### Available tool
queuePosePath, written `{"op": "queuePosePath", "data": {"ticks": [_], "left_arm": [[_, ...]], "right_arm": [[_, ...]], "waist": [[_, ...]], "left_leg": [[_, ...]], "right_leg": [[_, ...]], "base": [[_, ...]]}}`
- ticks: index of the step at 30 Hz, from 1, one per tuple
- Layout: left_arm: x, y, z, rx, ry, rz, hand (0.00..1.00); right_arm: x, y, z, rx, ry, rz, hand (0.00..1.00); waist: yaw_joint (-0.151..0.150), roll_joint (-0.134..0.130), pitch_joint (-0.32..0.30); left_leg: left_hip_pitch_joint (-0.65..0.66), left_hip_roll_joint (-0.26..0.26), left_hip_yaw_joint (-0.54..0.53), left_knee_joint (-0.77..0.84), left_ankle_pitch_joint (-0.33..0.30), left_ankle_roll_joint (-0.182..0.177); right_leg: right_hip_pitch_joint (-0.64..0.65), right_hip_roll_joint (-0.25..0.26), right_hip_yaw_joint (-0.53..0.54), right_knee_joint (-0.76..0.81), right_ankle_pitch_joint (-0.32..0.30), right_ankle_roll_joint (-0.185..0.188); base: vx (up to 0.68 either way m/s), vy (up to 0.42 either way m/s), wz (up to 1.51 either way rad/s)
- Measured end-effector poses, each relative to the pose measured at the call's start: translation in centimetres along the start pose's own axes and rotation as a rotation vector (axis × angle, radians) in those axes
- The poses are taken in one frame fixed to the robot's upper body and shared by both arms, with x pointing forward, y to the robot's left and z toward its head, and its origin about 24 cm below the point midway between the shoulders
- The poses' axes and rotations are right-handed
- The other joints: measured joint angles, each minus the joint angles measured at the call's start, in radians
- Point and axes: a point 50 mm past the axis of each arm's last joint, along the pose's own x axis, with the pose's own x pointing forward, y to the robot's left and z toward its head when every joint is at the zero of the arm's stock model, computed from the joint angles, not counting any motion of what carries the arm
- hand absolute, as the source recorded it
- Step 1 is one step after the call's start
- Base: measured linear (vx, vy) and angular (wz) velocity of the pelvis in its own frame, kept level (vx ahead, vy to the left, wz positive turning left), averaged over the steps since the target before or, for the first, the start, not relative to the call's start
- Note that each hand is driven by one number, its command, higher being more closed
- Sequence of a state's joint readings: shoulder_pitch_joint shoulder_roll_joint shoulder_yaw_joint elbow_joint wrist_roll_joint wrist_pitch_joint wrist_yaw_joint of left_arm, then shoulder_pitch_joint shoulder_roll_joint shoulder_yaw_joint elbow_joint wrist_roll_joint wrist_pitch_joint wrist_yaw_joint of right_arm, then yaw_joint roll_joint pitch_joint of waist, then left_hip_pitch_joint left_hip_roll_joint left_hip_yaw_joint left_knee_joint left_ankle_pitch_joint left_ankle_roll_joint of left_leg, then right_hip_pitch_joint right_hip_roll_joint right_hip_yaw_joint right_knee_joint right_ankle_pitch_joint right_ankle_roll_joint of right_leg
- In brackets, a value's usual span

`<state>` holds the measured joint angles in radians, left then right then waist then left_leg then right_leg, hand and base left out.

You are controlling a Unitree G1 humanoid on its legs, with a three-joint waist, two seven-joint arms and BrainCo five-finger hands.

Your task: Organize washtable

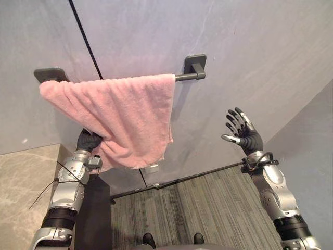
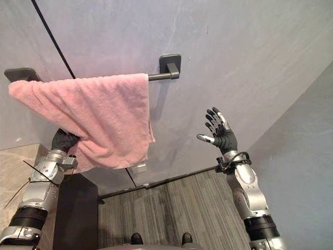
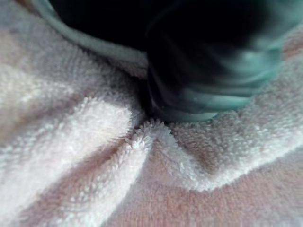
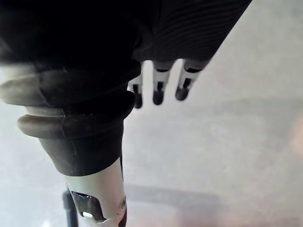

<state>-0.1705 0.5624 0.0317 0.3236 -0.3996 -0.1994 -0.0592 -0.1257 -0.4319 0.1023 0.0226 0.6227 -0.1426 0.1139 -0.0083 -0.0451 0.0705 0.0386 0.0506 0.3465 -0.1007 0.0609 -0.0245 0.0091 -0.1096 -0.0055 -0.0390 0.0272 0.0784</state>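
Grey wall (image 1: 250, 57): your pink towel (image 1: 125, 117) hangs skewed over the dark towel bar (image 1: 188, 77). Your left hand (image 1: 88, 139) sits under its bunched lower edge, probably to straighten it; the fingers grip the cloth. Your right hand (image 1: 244, 134) is moving well apart, spread wide, empty.

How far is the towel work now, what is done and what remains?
Done: the pink towel hangs over the towel bar. In hand: the left hand is at its lower edge, where the cloth bunches. Left: it hangs slanted and probably needs straightening; the right hand is raised, open, apart from it.
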Motion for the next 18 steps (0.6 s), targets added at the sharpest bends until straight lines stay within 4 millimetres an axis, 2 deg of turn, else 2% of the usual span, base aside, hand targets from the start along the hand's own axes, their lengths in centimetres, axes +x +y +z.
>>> {"op": "queuePosePath", "data": {"ticks": [4, 10, 15, 18], "left_arm": [[0.4, -0.2, 0.4, -0.011, -0.014, -0.004, 1.0], [1.7, -1.2, 1.4, -0.032, -0.039, -0.017, 1.0], [2.7, -1.5, 2.2, -0.07, -0.063, -0.01, 1.0], [2.7, -1.6, 2.1, -0.071, -0.055, -0.011, 1.0]], "right_arm": [[2.1, 2.4, 0.8, 0.034, 0.005, 0.149, 0.0], [5.7, 5.6, 3.3, -0.004, -0.039, 0.326, 0.0], [7.4, 7.7, 3.8, -0.001, -0.025, 0.395, 0.0], [8.0, 8.1, 3.9, -0.006, -0.019, 0.401, 0.0]], "waist": [[0.001, 0.0, 0.0], [0.016, 0.0, 0.0], [0.025, 0.0, 0.0], [0.025, 0.0, 0.0]], "left_leg": [[-0.018, 0.002, -0.002, -0.002, 0.01, 0.001], [-0.026, 0.003, -0.009, -0.002, 0.025, 0.004], [-0.042, 0.006, -0.019, -0.003, 0.039, 0.005], [-0.047, 0.006, -0.022, -0.003, 0.044, 0.006]], "right_leg": [[-0.016, 0.002, 0.0, 0.0, 0.008, 0.0], [-0.016, 0.003, -0.005, -0.003, 0.022, -0.005], [-0.032, 0.005, -0.013, 0.0, 0.026, -0.008], [-0.032, 0.005, -0.015, 0.0, 0.03, -0.009]], "base": [[-0.03, -0.01, 0.01], [-0.04, -0.006, 0.02], [-0.06, -0.004, 0.06], [-0.02, 0.002, 0.02]]}}
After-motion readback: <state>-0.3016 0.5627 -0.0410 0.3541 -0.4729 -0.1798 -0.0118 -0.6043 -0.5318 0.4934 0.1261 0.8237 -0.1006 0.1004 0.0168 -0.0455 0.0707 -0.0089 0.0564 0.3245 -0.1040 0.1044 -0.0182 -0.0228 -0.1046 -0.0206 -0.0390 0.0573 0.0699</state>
